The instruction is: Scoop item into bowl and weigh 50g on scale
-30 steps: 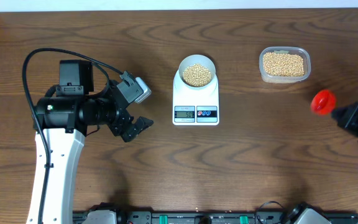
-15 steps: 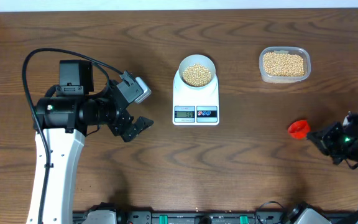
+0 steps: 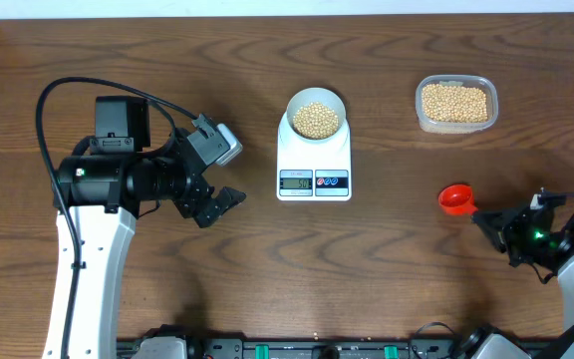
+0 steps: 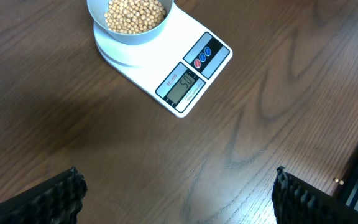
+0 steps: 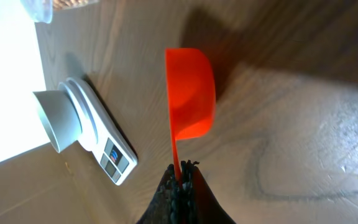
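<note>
Two pincers noted. My right gripper [image 5: 180, 173] clamps the thin handle of red scoop [image 5: 190, 93] near table's right edge; my left gripper [image 3: 217, 206] gapes, empty. Heaped beans [image 3: 316, 120] sit in bowl [image 3: 316, 93] on scale [image 3: 297, 158], mid-table toward far edge. Risk: handle twists, scoop drops.

Matt wood-grain table [image 3: 387, 249]; smooth white scale [image 4: 173, 59], probably plastic; glossy red scoop [image 5: 191, 93].

The bowl [image 3: 316, 98] is sitting on the far end of the scale [image 3: 314, 160], with the beans [image 3: 316, 120] lying in it, near the middle of the table [image 3: 387, 279]. The tub [image 3: 455, 103] is standing well to the right of the bowl, toward the far edge. The scoop [image 3: 454, 198] is sitting nearer the front, right of the scale, with the right gripper [image 3: 479, 215] pinching its handle from the right. The left gripper [image 3: 225, 172] is hanging left of the scale, apart from it.
</note>
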Robot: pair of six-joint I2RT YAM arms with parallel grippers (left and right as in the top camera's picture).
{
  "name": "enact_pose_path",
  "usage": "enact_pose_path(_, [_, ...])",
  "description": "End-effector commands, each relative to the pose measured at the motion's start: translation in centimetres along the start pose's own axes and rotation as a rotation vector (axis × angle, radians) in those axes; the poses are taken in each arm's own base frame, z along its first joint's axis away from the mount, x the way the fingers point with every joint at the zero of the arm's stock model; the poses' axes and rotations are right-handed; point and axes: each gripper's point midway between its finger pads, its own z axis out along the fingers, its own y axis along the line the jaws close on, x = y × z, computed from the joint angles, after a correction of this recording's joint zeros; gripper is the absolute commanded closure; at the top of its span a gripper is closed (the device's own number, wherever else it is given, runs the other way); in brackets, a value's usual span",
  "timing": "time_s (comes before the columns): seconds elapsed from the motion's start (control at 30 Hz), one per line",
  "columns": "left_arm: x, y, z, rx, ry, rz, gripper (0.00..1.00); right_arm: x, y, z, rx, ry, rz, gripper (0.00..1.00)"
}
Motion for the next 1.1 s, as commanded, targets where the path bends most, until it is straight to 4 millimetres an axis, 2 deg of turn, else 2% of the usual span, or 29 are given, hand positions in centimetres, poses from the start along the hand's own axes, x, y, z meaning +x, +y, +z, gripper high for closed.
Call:
enact_pose_path(0.0, [-0.3,0.3,-0.3,-0.012,-0.002,0.020,0.02,-0.3,-0.2,0.3,0.012,-0.018,-0.016,0.96])
enact_pose_path(0.17, [-0.3,0.3,-0.3,-0.012,-0.002,0.020,0.02,-1.0,-1.2,0.7,0.107,-0.057,-0.066,0.91])
enact_pose_path(0.43, [-0.3,0.3,-0.3,-0.012,-0.002,0.020,0.02,-0.5,-2.2,1.7,0.239,-0.057,-0.141,0.81])
enact_pose_path(0.6, [-0.3,0.3,-0.3,-0.012,-0.002,0.020,0.02,-0.6,-2.8,1.9,0.308,-0.070,-0.176,0.78])
enact_pose_path(0.77, [-0.3,0.3,-0.3,-0.012,-0.002,0.020,0.02,-0.8,-3.3,1.8,0.354,-0.086,-0.194,0.71])
enact_pose_path(0.93, [-0.3,0.3,-0.3,-0.012,-0.002,0.020,0.02,-0.9,-3.5,1.8,0.366,-0.094,-0.195,0.57])
enact_pose_path(1.07, [-0.3,0.3,-0.3,-0.012,-0.002,0.020,0.02,-1.2,-3.4,1.8,0.365,-0.103,-0.201,0.42])
